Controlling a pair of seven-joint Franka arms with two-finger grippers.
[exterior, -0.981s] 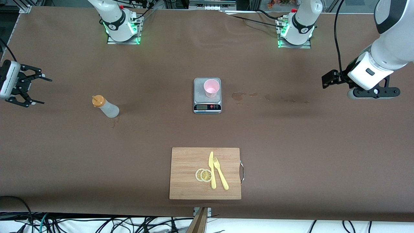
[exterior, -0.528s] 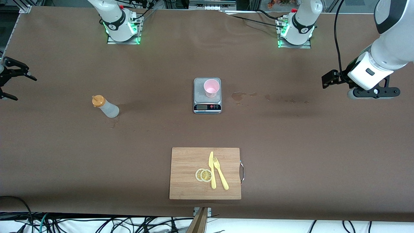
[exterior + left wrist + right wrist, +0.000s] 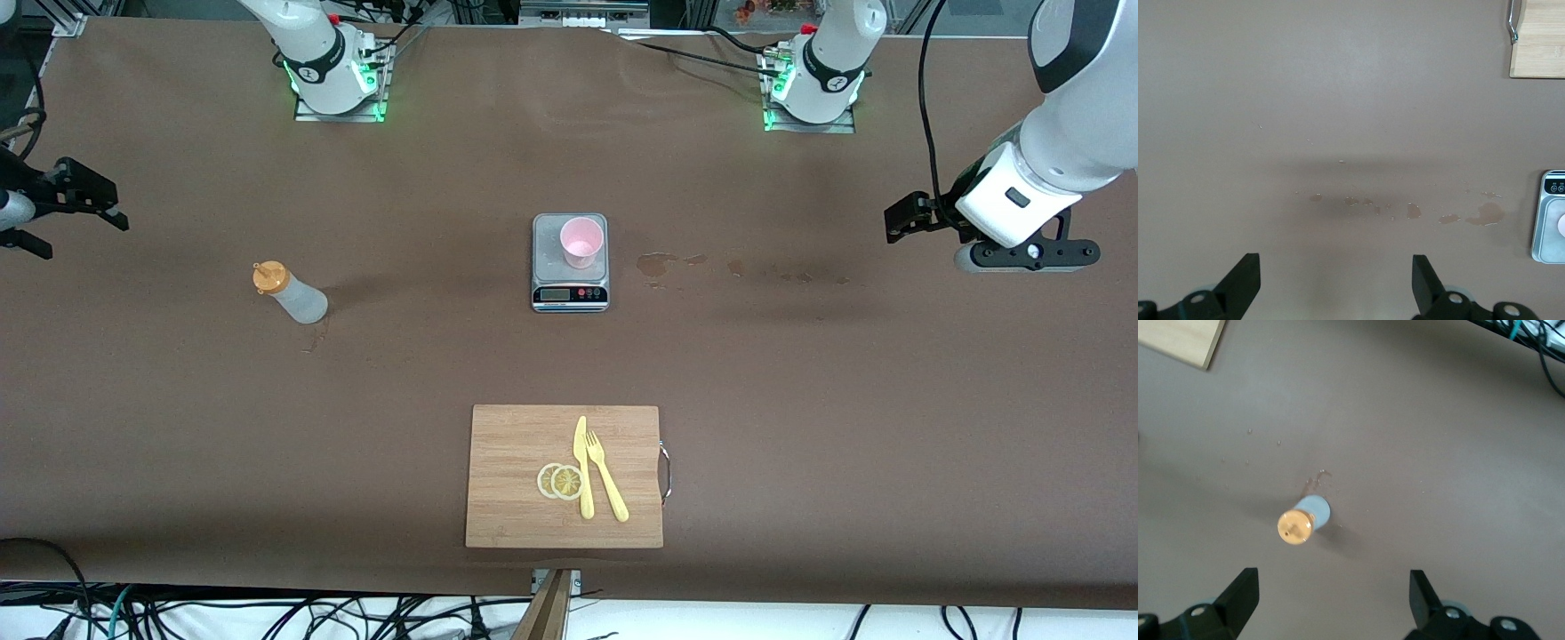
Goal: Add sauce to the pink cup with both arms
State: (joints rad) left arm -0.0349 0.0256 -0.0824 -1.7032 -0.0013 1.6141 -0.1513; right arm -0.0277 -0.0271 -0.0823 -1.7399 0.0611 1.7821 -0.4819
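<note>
Pink cup (image 3: 581,241) upright on the kitchen scale (image 3: 570,263), contents unreadable | sauce bottle (image 3: 290,294) stands well apart, toward right arm's end | right gripper (image 3: 1328,603) spread open above bottle | left gripper (image 3: 1336,287) open, waiting over stains (image 3: 1411,211) | pour before or after: undecidable

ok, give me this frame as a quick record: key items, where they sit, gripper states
sauce bottle: upright on the table, orange cap on, toward the right arm's end
pink cup: on the scale, mid-table
cutting board: nearer the front camera than the scale; holds knife, fork, two lemon slices
stains: on the table beside the scale
right gripper: open, above the table near the bottle
left gripper: open, waits over the stains
sauce added: not yet
</note>
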